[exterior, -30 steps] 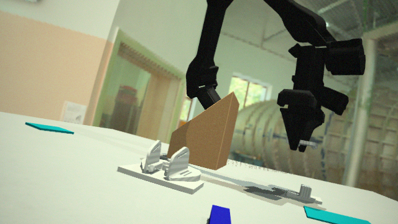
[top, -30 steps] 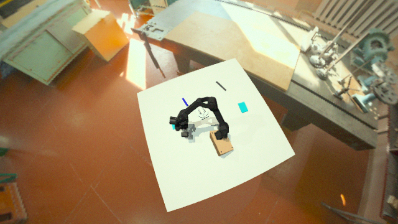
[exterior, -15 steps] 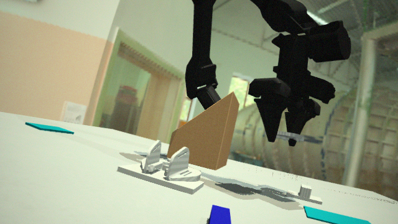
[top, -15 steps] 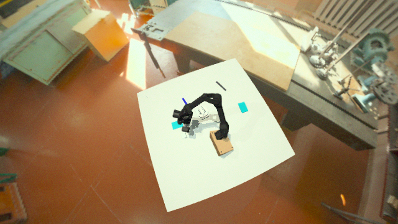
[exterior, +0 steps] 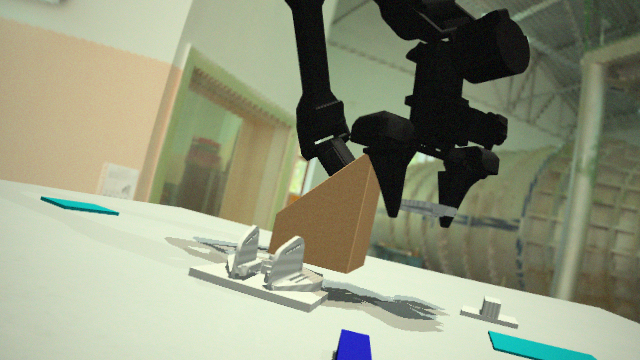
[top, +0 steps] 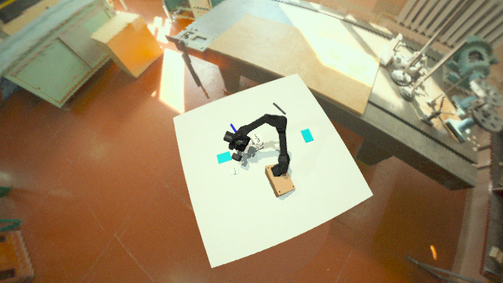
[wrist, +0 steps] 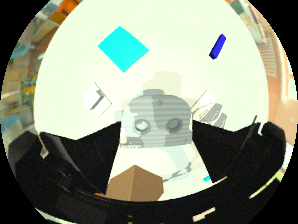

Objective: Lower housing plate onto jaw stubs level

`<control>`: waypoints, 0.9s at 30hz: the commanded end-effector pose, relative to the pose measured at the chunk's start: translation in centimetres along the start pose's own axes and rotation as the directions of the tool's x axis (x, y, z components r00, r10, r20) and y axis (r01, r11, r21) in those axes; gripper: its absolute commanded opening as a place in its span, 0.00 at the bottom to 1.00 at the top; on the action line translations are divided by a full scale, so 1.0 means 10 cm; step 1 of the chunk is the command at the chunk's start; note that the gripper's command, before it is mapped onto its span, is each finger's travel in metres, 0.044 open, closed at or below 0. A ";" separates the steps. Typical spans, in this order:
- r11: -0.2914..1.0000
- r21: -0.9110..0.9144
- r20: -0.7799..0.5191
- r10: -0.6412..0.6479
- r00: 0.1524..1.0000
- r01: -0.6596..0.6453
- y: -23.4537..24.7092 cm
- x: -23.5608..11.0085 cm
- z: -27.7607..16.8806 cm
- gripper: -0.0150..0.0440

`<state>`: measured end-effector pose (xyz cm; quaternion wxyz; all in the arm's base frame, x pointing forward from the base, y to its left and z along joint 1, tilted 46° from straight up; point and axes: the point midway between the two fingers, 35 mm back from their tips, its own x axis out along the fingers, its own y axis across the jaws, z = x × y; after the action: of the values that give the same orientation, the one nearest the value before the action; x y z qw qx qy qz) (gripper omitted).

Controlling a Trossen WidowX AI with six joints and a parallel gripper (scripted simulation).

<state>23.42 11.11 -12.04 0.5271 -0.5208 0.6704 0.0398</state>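
Observation:
The grey housing plate (exterior: 427, 207) (wrist: 157, 112) lies across between the fingers, roughly level, with two round holes showing in the wrist view. My gripper (exterior: 420, 216) (wrist: 156, 124) is shut on its ends and holds it high above the table, to the right of the jaw base in the exterior view. The pale base (exterior: 260, 291) (top: 256, 138) lies on the table. Two upright grey jaws, one (exterior: 245, 252) and the other (exterior: 289, 260), stand on it side by side. In the wrist view the base is partly hidden behind the right finger.
A tall brown block (exterior: 320, 220) (top: 280, 182) (wrist: 134, 185) stands behind the jaw base, by the arm's foot. A small stand with a post (exterior: 491, 307) (wrist: 95, 100) is at the right. Cyan pads (top: 224, 157) (top: 307, 135), a blue bar (top: 233, 127) and a dark bar (top: 279, 108) lie around.

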 end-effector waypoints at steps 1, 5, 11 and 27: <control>0.998 0.063 0.005 -0.006 1.000 0.006 -0.12 -0.01 -0.04 0.85; 0.992 0.127 0.004 -0.008 1.000 0.008 -0.24 -0.01 -0.08 0.85; 0.975 0.222 0.002 -0.012 1.000 0.012 -0.41 0.00 -0.17 0.85; 0.886 0.463 -0.015 -0.028 1.000 0.032 -0.85 0.03 -0.45 0.85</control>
<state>26.54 4.99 -6.73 0.6239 -0.4028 0.6599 -0.1139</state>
